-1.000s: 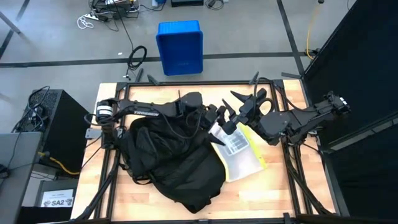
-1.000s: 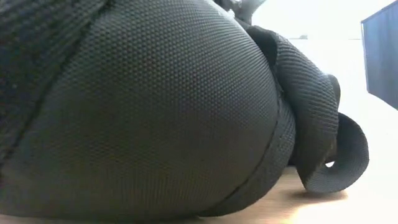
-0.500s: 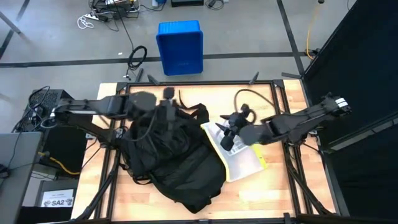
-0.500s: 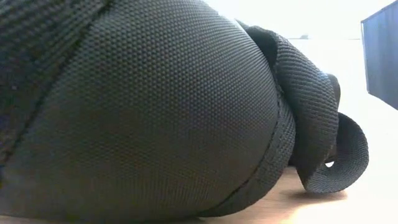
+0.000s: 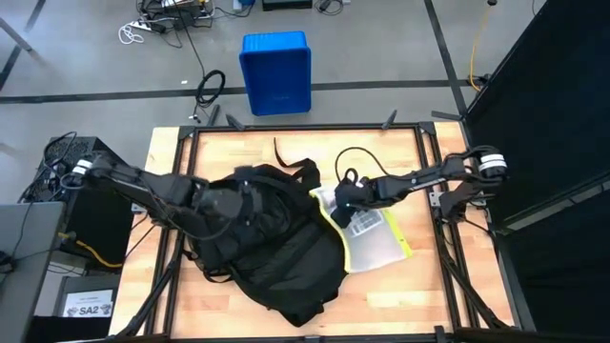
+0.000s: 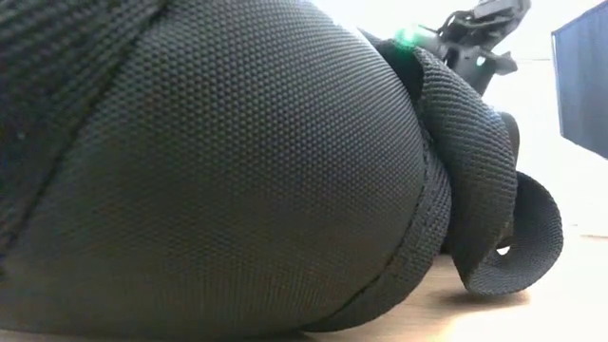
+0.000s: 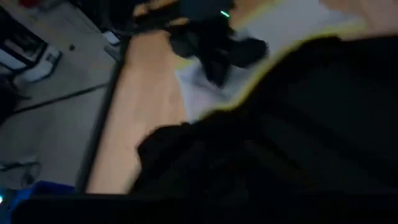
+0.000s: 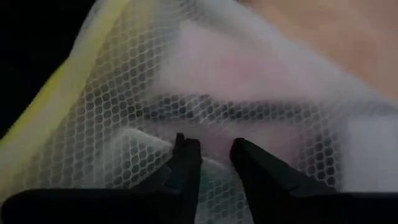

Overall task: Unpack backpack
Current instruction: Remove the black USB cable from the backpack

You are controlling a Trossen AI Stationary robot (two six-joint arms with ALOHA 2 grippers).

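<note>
We read the unpacking as partly done at best. The backpack (image 5: 272, 243) lies slumped across the middle of the table (image 5: 419, 286), and one thing shows outside it: a white mesh pouch with a yellow edge (image 5: 372, 233), flat on the wood with one side tucked against or under the bag — we cannot tell which. Our right gripper (image 5: 345, 195) is down at the end of that pouch nearest the bag; in the right wrist view its two dark fingers (image 8: 186, 163) stand a narrow gap apart with the mesh (image 8: 249, 93) directly ahead of the tips, and we cannot see netting caught between them, so we judge them part open over the mesh, not yet closed on any of it. Our left gripper (image 5: 236, 195) is held up above the bag, dark against dark fabric; its wrist view shows only black cloth below and the pouch and the other arm farther off, so we cannot tell whether its fingers are spread or pressed together. What is left, as we judge it, is to pull the pouch fully clear and then see whether anything remains inside — the bag looks full, but its opening is hidden from us. The blue bin (image 5: 276, 71) stands on the floor well beyond both grippers.
</note>
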